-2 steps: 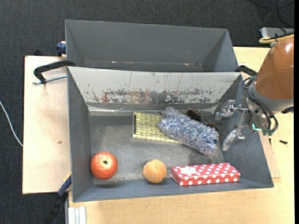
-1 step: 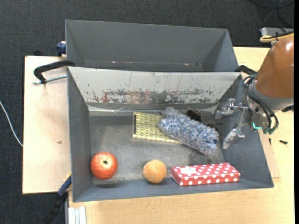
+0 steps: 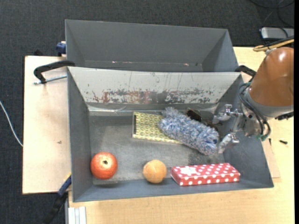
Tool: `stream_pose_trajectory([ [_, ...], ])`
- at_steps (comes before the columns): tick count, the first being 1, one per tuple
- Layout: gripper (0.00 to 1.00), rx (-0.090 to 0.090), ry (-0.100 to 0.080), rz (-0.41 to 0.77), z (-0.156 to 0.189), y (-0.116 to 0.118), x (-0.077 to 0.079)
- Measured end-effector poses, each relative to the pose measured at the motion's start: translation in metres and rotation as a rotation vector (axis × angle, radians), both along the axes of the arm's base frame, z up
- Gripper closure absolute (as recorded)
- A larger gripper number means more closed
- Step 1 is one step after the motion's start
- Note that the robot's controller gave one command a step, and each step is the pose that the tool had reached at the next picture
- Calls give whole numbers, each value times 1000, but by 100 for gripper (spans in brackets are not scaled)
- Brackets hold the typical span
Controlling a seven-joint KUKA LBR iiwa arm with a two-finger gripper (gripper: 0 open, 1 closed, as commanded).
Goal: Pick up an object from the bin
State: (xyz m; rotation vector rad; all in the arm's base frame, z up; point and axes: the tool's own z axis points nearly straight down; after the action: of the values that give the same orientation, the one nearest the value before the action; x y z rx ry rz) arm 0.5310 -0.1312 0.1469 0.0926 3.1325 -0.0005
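My gripper (image 3: 222, 131) hangs low at the right side of the bin, open, its two metal fingers spread apart. It is right beside the right end of a blue-grey fluffy duster head (image 3: 189, 130), which lies slanted across the middle of the bin. The lower fingertip (image 3: 224, 145) touches or nearly touches the fluff; nothing is gripped between the fingers. A dark piece (image 3: 198, 115) sticks out behind the duster near the upper finger. A red box with white dots (image 3: 205, 173) lies just in front of the gripper along the front wall.
A yellow-green patterned pad (image 3: 147, 125) lies partly under the duster's left end. An orange (image 3: 154, 171) sits at the front middle and a red apple (image 3: 103, 165) at the front left. The arm with its orange cover comes in over the right rim.
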Motion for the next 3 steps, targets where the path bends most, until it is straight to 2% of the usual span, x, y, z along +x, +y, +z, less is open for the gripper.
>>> stream_pose_trajectory([
  [1,0,2,3,-124,-59,15,-4],
  [2,0,4,-6,-140,-81,19,-7],
  [3,100,0,-1,-140,-74,30,-31],
])
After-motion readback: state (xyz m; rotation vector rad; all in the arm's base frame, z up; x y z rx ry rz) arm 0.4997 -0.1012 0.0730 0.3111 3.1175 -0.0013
